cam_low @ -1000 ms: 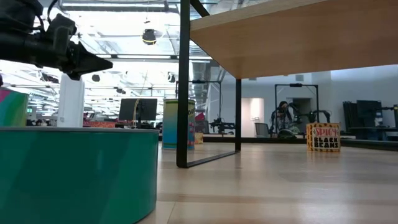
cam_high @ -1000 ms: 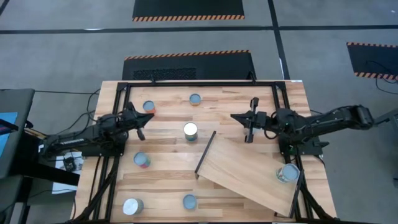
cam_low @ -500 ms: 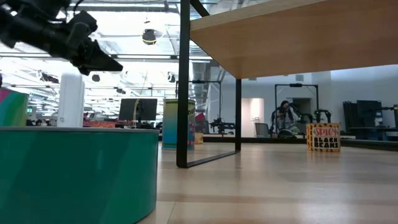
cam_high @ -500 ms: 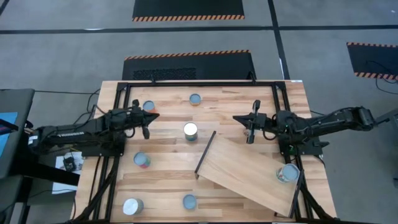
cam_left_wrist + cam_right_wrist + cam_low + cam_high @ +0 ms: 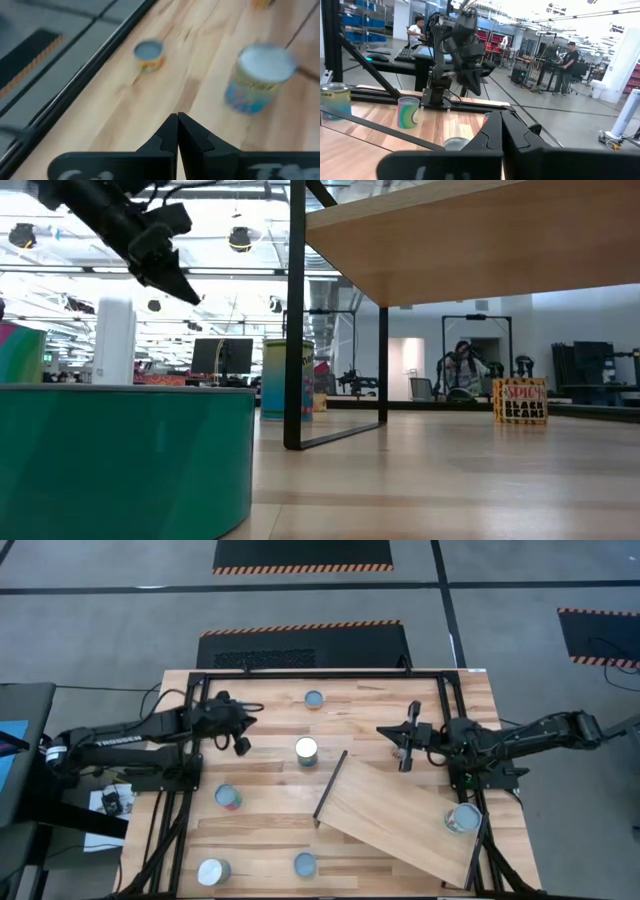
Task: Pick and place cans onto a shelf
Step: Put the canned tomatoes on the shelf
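Hands both pressed together, empty: left hand (image 5: 243, 745) raised beside white-topped can (image 5: 306, 750), right hand (image 5: 403, 759) near shelf (image 5: 395, 818) edge. One can (image 5: 461, 818) on shelf, rest loose on desk (image 5: 270, 820). Risk: descending closed, toppling can.

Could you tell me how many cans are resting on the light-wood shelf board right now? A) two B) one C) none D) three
B: in the high view only one can sits on the shelf, near its right end; the other cans stand on the tabletop.
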Controlling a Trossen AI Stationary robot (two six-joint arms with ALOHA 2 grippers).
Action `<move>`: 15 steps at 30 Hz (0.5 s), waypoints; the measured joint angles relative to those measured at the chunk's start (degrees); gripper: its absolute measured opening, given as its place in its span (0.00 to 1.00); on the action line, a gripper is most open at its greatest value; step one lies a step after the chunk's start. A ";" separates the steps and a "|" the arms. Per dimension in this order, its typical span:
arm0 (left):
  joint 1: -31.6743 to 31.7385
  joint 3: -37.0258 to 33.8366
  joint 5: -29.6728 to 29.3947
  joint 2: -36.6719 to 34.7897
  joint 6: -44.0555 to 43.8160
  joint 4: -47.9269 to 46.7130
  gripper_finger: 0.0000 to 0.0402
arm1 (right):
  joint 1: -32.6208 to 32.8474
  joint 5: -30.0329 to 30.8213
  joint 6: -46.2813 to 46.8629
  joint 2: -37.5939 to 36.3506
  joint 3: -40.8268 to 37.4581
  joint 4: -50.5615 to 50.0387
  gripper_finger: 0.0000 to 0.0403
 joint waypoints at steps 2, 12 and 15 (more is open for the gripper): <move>2.12 2.49 0.21 1.68 -0.29 -4.79 0.00 | 0.04 -0.04 0.00 0.10 0.00 -0.07 0.02; 12.22 6.66 5.57 7.89 2.36 -18.39 0.01 | 0.73 -0.10 1.01 0.07 0.00 0.12 0.02; 13.46 6.66 6.43 8.82 3.91 -19.48 0.03 | 0.61 -0.10 1.03 0.07 0.00 0.11 0.01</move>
